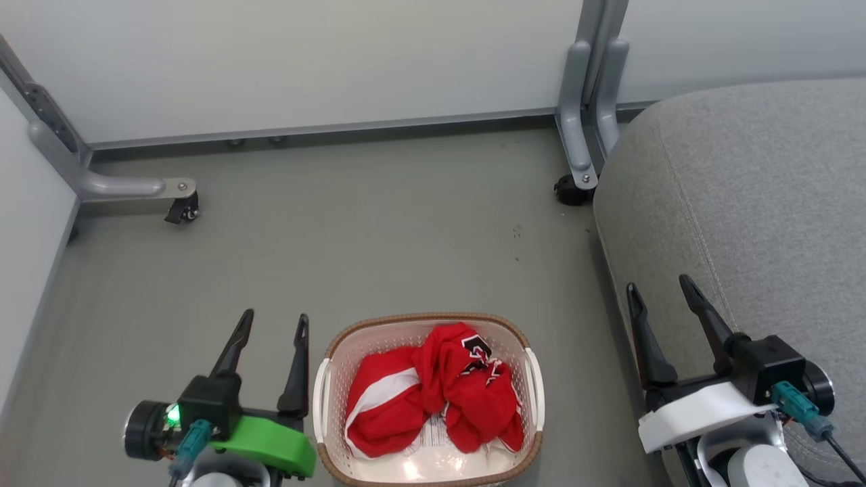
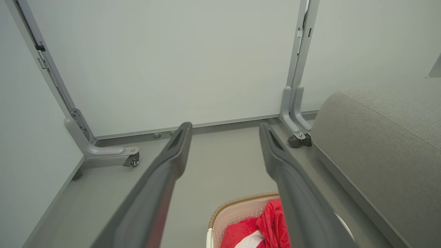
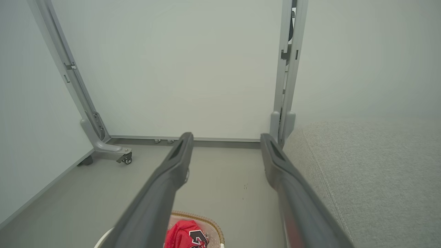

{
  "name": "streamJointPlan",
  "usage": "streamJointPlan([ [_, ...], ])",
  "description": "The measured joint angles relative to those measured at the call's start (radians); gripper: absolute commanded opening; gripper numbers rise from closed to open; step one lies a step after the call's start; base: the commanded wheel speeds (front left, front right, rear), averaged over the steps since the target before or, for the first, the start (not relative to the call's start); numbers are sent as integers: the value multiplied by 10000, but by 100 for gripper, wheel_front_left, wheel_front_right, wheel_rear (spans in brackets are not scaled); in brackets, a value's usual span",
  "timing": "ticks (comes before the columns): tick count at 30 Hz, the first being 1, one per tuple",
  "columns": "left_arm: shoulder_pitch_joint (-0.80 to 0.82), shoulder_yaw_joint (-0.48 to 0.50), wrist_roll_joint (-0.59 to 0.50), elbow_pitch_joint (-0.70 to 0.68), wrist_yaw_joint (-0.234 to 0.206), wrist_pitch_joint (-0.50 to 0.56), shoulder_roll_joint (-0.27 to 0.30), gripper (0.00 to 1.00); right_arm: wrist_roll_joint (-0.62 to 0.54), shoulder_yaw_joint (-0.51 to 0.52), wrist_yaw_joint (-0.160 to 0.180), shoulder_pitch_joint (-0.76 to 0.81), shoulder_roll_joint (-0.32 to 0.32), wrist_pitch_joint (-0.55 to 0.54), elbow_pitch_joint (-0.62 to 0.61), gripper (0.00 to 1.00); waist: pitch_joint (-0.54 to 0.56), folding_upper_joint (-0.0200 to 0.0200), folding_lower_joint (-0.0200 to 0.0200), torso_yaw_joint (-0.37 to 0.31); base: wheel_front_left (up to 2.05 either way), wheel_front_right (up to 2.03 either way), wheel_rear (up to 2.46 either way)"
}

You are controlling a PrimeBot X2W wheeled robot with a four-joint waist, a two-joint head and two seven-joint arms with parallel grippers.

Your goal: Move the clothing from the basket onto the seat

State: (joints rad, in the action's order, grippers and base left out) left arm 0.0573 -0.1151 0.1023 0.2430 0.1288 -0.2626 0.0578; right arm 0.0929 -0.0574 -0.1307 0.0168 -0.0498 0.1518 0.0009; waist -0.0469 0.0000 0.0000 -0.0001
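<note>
The cream perforated basket [image 1: 329, 379] with a brown rim sits on the floor at the bottom centre of the head view. Red clothing [image 1: 433, 399] with a white band and black-and-white lettering lies bunched inside it. The light-grey seat [image 1: 744, 203] rises to the right. My left gripper [image 1: 274, 323] hangs open just left of the basket, holding nothing. My right gripper [image 1: 659, 285] is open over the seat's left edge. The left wrist view catches the basket [image 2: 237, 210] and clothing [image 2: 272, 224] low between the fingers. In the right wrist view the clothing [image 3: 184, 234] peeks at the bottom.
Grey floor [image 1: 372, 230] stretches ahead to white partition panels [image 1: 304, 61]. A partition foot with a caster [image 1: 179, 203] stands at the left and another caster [image 1: 574, 189] sits near the seat's far corner.
</note>
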Motion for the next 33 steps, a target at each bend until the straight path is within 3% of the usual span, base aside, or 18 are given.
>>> streamJointPlan([
  [9,1484,-1584,-73,986,0,-13,-59,100,-31,-88,0,-996,0,178,-385,100,-1128,0,0,-348,0,0,0],
  [21,4464,-3089,-291,4217,0,21,-104,100,414,-299,0,-2486,-8,742,-512,100,-3455,0,0,-1180,0,0,0],
  [33,6829,-3427,-420,7708,-63,554,52,100,1118,-915,0,-3400,-13,1070,-437,100,-5822,0,2,-2278,0,0,0],
])
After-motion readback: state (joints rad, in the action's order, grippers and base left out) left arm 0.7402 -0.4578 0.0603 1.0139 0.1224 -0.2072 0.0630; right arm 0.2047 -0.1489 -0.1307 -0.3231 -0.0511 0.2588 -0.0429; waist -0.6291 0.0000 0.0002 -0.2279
